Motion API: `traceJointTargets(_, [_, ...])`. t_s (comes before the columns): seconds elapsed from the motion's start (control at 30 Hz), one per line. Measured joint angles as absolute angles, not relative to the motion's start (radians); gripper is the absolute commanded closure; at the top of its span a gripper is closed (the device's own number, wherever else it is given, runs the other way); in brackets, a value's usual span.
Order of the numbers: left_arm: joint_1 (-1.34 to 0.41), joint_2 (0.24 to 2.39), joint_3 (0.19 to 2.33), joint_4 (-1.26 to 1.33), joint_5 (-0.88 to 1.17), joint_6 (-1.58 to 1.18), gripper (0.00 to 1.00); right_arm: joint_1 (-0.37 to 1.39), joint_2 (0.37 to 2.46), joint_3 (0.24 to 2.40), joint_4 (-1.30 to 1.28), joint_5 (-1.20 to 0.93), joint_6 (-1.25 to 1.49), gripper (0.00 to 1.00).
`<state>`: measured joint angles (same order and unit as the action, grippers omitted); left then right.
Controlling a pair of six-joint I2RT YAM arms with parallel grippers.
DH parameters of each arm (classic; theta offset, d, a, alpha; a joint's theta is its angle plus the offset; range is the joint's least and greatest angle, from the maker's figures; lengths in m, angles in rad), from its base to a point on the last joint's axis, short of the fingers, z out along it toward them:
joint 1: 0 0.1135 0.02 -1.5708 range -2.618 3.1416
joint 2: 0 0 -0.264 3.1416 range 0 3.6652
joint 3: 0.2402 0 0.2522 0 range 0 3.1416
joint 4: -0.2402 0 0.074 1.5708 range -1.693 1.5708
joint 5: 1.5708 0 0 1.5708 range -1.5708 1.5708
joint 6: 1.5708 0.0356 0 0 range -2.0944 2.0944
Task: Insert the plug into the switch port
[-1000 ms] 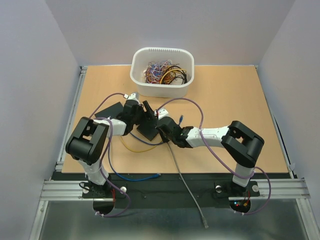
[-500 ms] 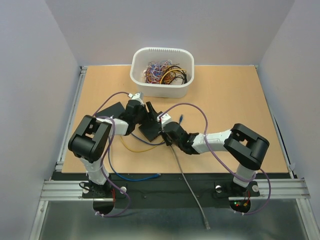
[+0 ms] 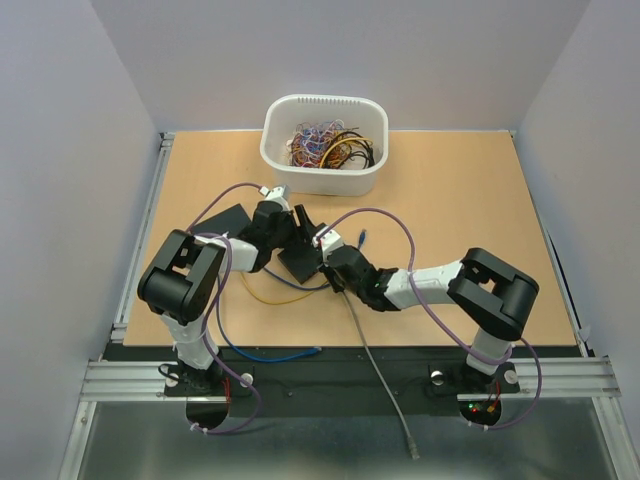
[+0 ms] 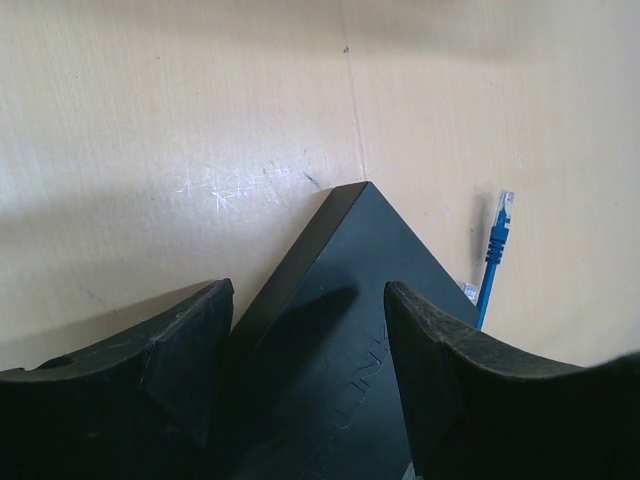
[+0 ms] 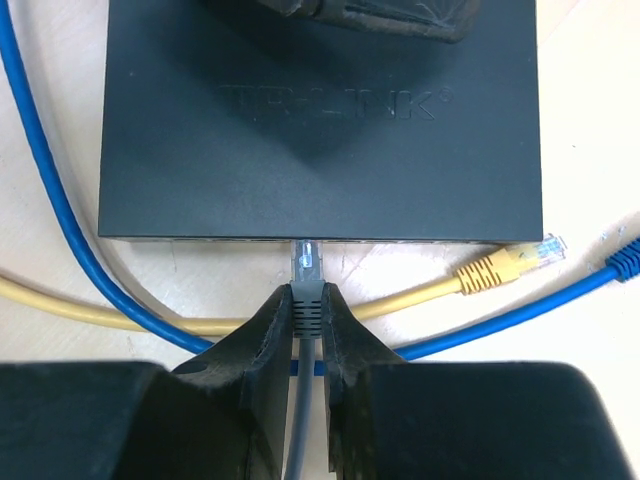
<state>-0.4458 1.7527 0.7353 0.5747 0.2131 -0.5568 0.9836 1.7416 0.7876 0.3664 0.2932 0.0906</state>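
While the right end effector [image 5: 307, 305] pinches the grey boot of the plug [image 5: 306, 262] between nearly closed fingers, the clear tip of that plug meets the near face of the black switch [image 5: 320, 150], about midway along it. The ports themselves are hidden from the wrist view, so whether the tip sits inside one cannot be told. From the boot the grey cable [image 3: 375, 370] trails back past the arm bases and off the near edge of the table [image 3: 460, 220].

At the far side of the switch, the left end effector [image 4: 308, 295] stands wide open with one corner of the switch between its fingers; whether either finger touches the casing is unclear.

A yellow cable [image 5: 490, 270] lies along the front of the switch, its plug just beside the right corner, and a blue cable [image 5: 50, 200] curves round the left side. Behind the arms, a white basket [image 3: 320, 180] holds a tangle of coloured wires.
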Motion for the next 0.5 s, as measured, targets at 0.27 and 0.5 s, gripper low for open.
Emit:
traceJointTargets(0.27, [-0.448,1.753,0.656,0.715,0.216,-0.557,0.28,0.979,1.752,0.794,0.367,0.324,0.051,1.0])
traceJointTargets(0.5, [-0.449,1.764,0.605,0.813,0.208,-0.555,0.3,0.961,1.768,0.81,0.384,0.231,-0.046,0.99])
